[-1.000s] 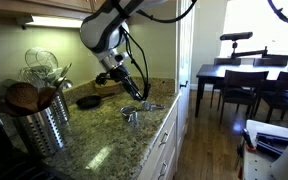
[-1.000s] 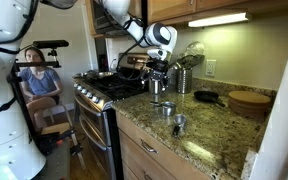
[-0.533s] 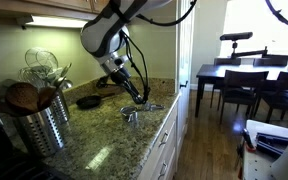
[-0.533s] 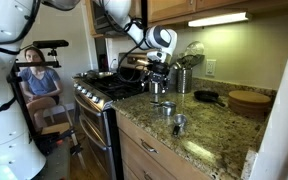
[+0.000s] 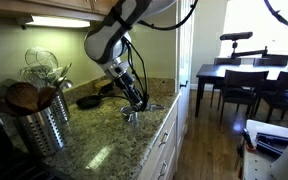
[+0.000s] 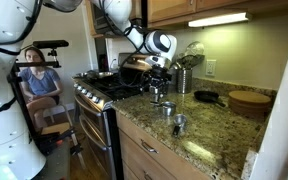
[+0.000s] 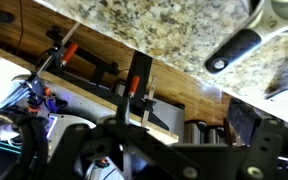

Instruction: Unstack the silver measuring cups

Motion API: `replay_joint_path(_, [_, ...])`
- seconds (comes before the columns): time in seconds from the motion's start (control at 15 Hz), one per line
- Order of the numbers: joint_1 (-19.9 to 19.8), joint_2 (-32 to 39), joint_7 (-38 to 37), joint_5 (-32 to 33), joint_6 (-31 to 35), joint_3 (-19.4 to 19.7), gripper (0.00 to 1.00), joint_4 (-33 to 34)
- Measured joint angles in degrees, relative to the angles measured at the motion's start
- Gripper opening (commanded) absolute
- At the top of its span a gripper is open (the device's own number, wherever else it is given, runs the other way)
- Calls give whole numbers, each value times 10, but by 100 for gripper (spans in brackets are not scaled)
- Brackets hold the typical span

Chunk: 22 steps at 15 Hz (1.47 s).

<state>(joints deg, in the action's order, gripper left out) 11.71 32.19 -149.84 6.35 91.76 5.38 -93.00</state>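
Two ribbed steel utensil canisters stand at the left of the granite desk (image 5: pixel 104 150) in an exterior view, with a black pan (image 5: pixel 87 101) beyond them. The gripper (image 5: pixel 138 102) hangs low near the desk's front edge; it is fully open. The silver measuring cups (image 5: pixel 133 116) sit on the desk just beside it; contact cannot be confirmed.
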Motion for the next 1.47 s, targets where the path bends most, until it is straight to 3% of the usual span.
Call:
replay_joint_path(0.4, [166, 28, 9, -98, 20, 265, 100, -1])
replay_joint_path(0.53, [217, 50, 9, -145, 21, 323, 100, -3])
replay_joint_path(0.8, [261, 84, 9, -200, 21, 346, 100, -3])
replay_joint_path(1.47, [313, 143, 9, -299, 23, 414, 100, -8])
